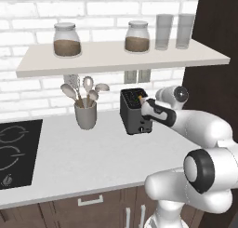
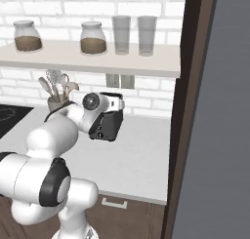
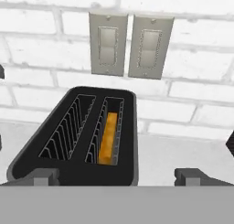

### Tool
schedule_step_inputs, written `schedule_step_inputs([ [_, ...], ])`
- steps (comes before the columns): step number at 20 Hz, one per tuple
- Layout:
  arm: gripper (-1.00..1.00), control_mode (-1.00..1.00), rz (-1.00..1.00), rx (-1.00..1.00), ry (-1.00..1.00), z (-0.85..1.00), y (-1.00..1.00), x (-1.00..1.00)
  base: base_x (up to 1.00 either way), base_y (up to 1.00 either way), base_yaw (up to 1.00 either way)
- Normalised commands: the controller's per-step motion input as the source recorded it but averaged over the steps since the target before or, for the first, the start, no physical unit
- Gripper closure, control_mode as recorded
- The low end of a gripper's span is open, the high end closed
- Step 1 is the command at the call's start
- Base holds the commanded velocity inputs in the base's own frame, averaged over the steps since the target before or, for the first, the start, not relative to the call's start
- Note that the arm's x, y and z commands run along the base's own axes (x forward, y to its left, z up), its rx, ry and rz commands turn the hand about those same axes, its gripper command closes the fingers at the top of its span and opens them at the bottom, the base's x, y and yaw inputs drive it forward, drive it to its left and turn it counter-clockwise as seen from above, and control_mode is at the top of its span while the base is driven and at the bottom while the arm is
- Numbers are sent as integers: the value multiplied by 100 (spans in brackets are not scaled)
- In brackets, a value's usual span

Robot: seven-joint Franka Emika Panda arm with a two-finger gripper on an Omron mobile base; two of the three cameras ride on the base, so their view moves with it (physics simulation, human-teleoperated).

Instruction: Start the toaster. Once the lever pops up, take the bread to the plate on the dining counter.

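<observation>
While the arm reaches in from the near edge of the worktop, the gripper [image 3: 117, 176] hangs just above and in front of the toaster [image 1: 133, 111], looking down into its two slots. The fingertips [image 3: 43, 176] stand wide apart at the bottom of the hand view, one near each lower corner of the toaster, and nothing sits between them. The hand is empty.

There's the bread [image 3: 109, 137], standing on edge down in the right-hand slot, its golden crust facing up; the left slot shows only its wire guides. On the toaster's narrow end face, in the left base view, a small dark lever [image 1: 144, 122] sits beside a tiny silvery knob [image 1: 142, 129], though how far up the lever stands is hard to tell.

The toaster rests on the white worktop [image 1: 83, 162] close to the brick wall, right under two grey wall switches [image 3: 131, 45]. To its left is a cup of utensils [image 1: 85, 111], and further left a black hob [image 1: 16, 152]. Above, a shelf [image 1: 116, 57] carries two jars [image 1: 67, 39] and two glasses [image 1: 163, 31].
</observation>
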Motion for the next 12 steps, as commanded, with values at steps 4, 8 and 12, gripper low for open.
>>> schedule_step_inputs([
  [4, -100, -100, -9, 0, -16, 2, 15, 0, 0, 0, 0],
  [8, -100, -100, -8, 0, -1, 5, 9, 0, 0, 0, 0],
  [12, -100, -100, -7, 0, 0, 2, 9, 0, 0, 0, 0],
])
